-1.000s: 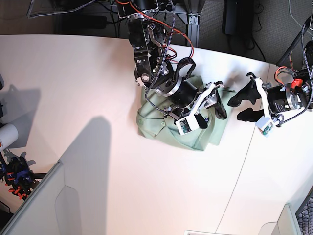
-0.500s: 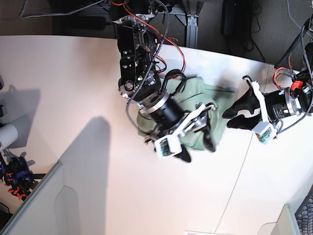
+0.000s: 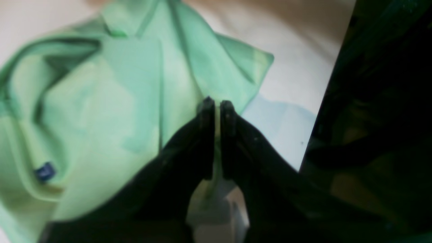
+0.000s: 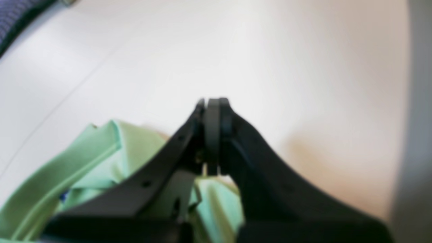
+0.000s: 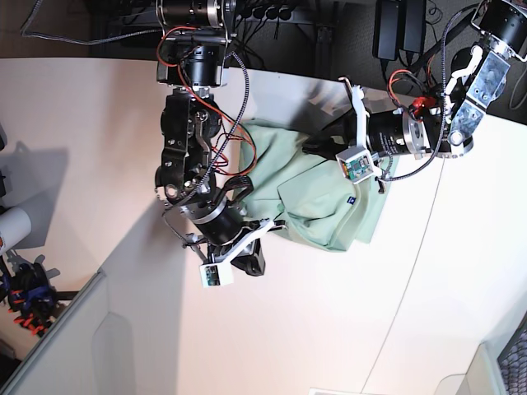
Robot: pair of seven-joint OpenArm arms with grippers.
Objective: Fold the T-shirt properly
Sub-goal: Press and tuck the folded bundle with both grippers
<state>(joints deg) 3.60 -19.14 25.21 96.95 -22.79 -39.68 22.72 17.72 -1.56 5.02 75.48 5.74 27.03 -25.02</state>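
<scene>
The shirt (image 5: pixel 317 193) lies rumpled on the white counter (image 5: pixel 99 148) (blue label (image 5: pixel 351 198) showing). The right fingers (image 4: pixel 212 111) are pressed together at its lower edge; the left fingers (image 3: pixel 217 111) are nearly together above the cloth.

Overhead view: the mint-green T-shirt (image 5: pixel 317 197) lies crumpled on the white table (image 5: pixel 99 140), the right gripper (image 5: pixel 257 247) at its lower-left edge, the left gripper (image 5: pixel 317 148) over its upper part.
</scene>
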